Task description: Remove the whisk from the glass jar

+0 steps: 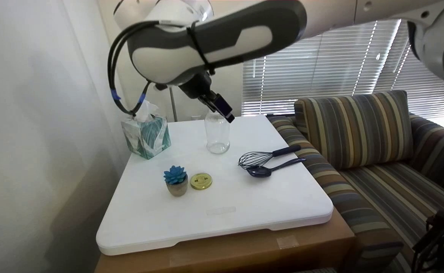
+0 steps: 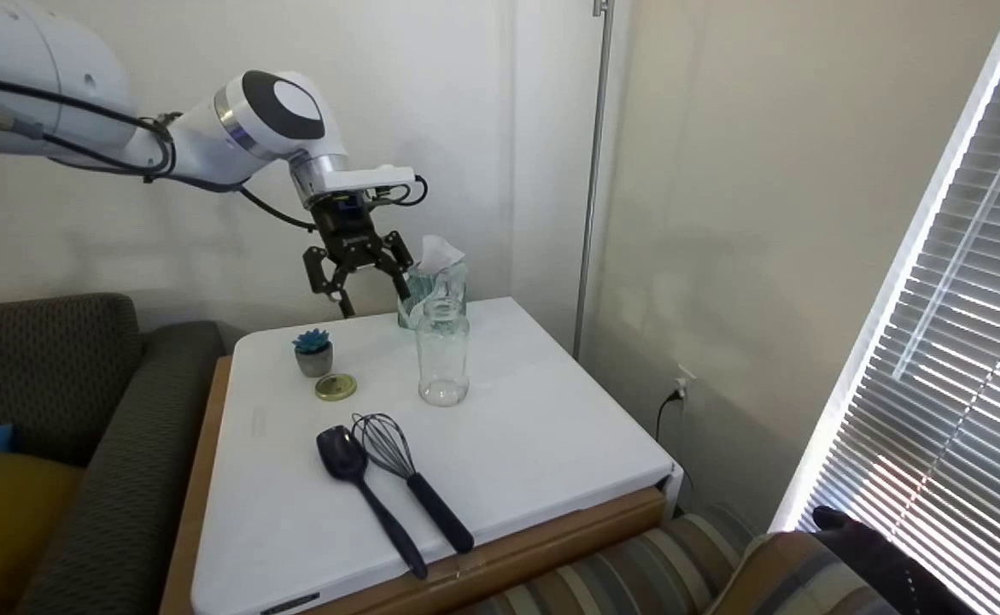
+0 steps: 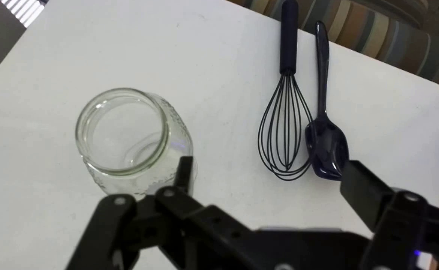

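A slim black balloon whisk (image 3: 288,77) with thin wire loops and a straight dark handle was seen lying on a white, round-cornered table (image 1: 267,204), outside the clear, colourless glass jar (image 2: 443,354) and apart from it. The loops were set nearer the jar than the handle. The jar was stood upright, its round mouth open. On the whisk's side away from the jar, a glossy dark blue spoon (image 3: 328,146) with a solid bowl was seen, the bowl's edge overlapped by the wire loops in the wrist view. In an exterior view, the black two-fingered gripper (image 2: 375,299) was held in the air near the jar, the two separated by a gap; its fingers (image 3: 365,191) were spread wide. It was borne by a white arm (image 1: 225,38) with dark grey panels. Near the jar, a flat, round, gold-coloured lid (image 1: 201,182) could be seen, and farther from the jar, just beside the lid, a small blue succulent (image 1: 176,182) in a round grey-brown pot. On the jar's side away from the whisk, a teal-and-white tissue box (image 1: 148,140) was placed, topped by a white tissue. Farther from the jar, past the whisk, a striped brown and tan sofa (image 1: 354,129) was seen alongside the table.
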Controlling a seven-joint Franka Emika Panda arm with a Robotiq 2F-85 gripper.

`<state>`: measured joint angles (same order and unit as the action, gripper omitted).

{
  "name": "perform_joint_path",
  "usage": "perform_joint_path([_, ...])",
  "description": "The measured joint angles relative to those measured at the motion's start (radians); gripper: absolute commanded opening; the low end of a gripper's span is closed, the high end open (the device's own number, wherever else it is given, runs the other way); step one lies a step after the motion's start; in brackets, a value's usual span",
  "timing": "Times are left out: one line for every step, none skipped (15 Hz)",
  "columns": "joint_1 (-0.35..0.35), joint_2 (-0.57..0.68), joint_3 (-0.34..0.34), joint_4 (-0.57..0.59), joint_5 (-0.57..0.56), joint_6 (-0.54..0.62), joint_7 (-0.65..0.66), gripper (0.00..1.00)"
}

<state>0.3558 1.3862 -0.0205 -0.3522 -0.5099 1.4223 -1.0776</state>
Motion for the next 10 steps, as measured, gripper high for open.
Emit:
perform_joint_path([-0.014,-0.019,0.015,0.000,0.015,0.000,-0.020,1.00])
perform_joint_path([-0.028,-0.034,0.030,0.000,0.031,0.000,-0.040,1.00])
perform_joint_path([-0.043,-0.050,0.046,0.001,0.049,0.000,-0.062,1.00])
perform_joint_path([-0.057,-0.063,0.062,0.001,0.064,0.000,-0.082,1.00])
perform_joint_path([-0.070,-0.075,0.076,0.001,0.078,0.000,-0.102,1.00])
perform_joint_path([-0.081,-0.085,0.089,0.001,0.091,0.000,-0.119,1.00])
perform_joint_path([-0.091,-0.094,0.101,0.001,0.105,-0.001,-0.134,1.00])
perform_joint_path([-0.099,-0.099,0.112,0.001,0.115,-0.001,-0.144,1.00])
perform_joint_path([-0.105,-0.101,0.121,0.001,0.123,-0.001,-0.148,1.00])
perform_joint_path([-0.108,-0.101,0.123,0.000,0.126,-0.001,-0.151,1.00])
